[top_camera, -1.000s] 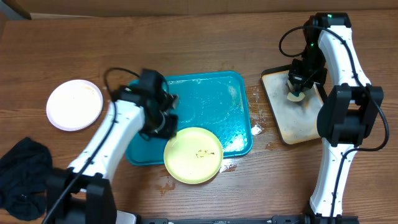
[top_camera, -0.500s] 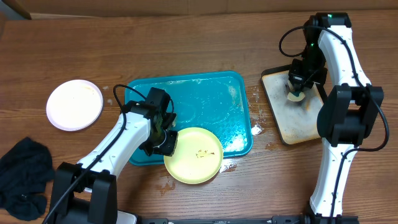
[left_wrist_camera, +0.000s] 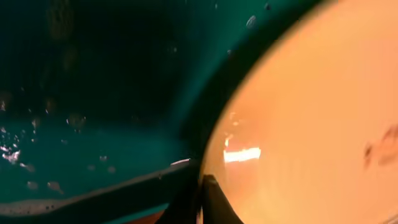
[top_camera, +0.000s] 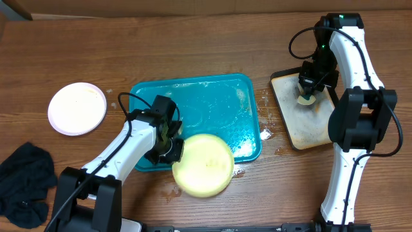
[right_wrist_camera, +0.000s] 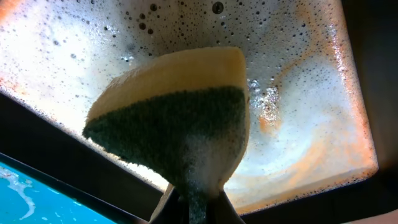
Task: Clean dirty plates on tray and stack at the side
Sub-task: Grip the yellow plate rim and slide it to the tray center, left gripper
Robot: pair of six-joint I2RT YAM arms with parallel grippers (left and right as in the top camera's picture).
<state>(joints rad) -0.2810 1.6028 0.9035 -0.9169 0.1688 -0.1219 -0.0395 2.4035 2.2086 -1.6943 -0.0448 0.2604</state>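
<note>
far left on the wooden tabletop [top_camera: 193, 51], a dark crumpled cloth [top_camera: 26, 183] lies near the front edge, and behind it a white plate [top_camera: 77, 108] sits by itself, well apart from the turquoise tray [top_camera: 212, 103]. the left arm [top_camera: 122, 151] reaches in over the tray's front left corner, and the left jaws are clamped together on the left rim of a pale yellow-green plate [top_camera: 203, 165]. that plate hangs across the tray's front rim, part over the wet blue floor and part over the bare wood, and it reads as blurred from overhead. in the left wrist view one dark fingertip [left_wrist_camera: 208, 199] presses at the plate's edge, with a small dark smear (too soft to make out) on its glossy face [left_wrist_camera: 311, 124] and water beads on the tray [left_wrist_camera: 93, 93] beside it. foam streaks the tray's floor, and drops of water spot the wood by its right front corner. to the right, apart from the tray, a smaller soapy tray [top_camera: 309, 132] lies under the right arm [top_camera: 354, 58]. the right jaws are closed on a yellow and green sponge [right_wrist_camera: 180, 124], held just above the suds [right_wrist_camera: 298, 93] at that tray's far end.
</note>
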